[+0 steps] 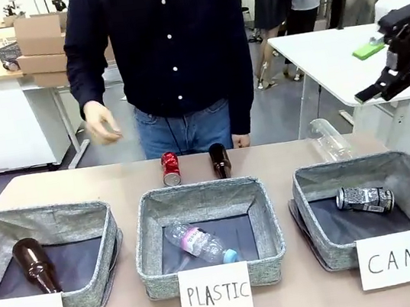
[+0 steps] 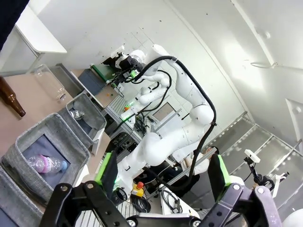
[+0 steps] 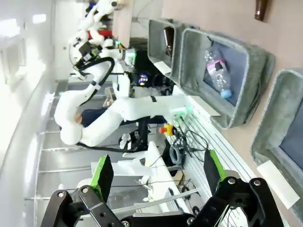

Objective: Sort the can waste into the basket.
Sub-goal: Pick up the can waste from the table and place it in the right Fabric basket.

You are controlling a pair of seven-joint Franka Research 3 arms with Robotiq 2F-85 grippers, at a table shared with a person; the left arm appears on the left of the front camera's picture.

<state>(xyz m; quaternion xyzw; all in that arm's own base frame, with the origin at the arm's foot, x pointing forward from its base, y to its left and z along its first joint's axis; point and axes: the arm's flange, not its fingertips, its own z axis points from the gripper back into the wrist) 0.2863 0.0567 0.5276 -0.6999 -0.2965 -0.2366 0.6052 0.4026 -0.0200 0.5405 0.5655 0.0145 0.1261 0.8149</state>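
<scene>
Black can (image 1: 364, 198) is lying in the CAN basket (image 1: 335, 246), red can (image 1: 170, 169) lies on the tabletop (image 1: 282, 153) behind the middle basket (image 1: 148, 247). Left pincer (image 2: 163, 172) and right pincer (image 3: 156, 172) both spread wide.

Lower frame, left to right: left basket (image 1: 44, 214) holds glass bottle (image 1: 35, 264); centre basket (image 1: 199, 191), plastic bottle (image 1: 197, 242); right basket (image 1: 353, 165), lying can (image 1: 365, 199). Behind centre basket: lying can (image 1: 170, 169), lying bottle (image 1: 220, 160) just right of it.
</scene>
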